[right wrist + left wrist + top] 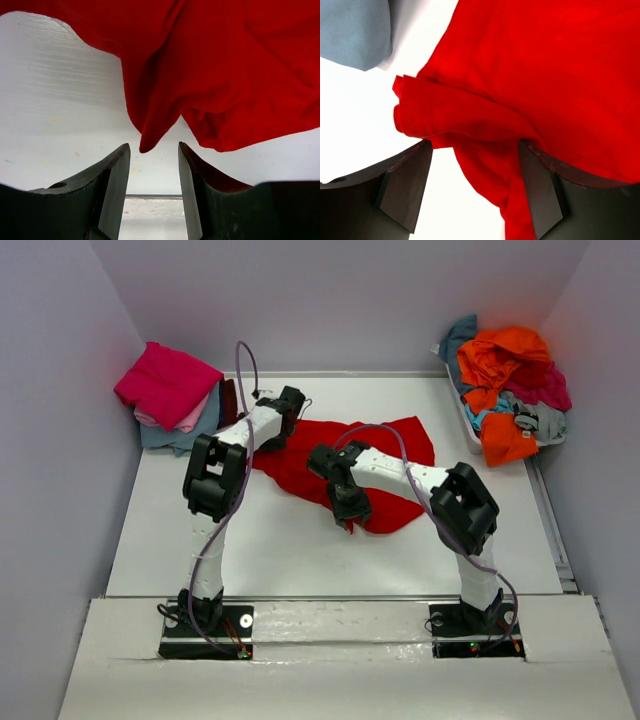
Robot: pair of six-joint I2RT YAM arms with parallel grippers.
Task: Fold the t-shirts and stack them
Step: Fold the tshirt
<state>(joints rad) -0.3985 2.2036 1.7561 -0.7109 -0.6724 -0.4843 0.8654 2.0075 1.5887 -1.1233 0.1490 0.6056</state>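
A bright red t-shirt [385,450] lies crumpled in the middle of the white table [280,550]. My left gripper [288,408] is at its left edge with the jaws wide open. In the left wrist view a loose fold of the red t-shirt [485,125] lies between the fingers of the left gripper [475,150], unpinched. My right gripper [346,512] hangs over the shirt's near edge, open. In the right wrist view a pointed tip of the red t-shirt [150,135] hangs just ahead of the right gripper [152,150], with nothing between its fingers.
Folded t-shirts are stacked at the back left, magenta [165,380] on top, then pale pink [195,418] and grey-blue [160,436]; the grey-blue one [355,30] shows in the left wrist view. A white bin [466,422] at the back right holds several unfolded shirts, orange [505,355] uppermost.
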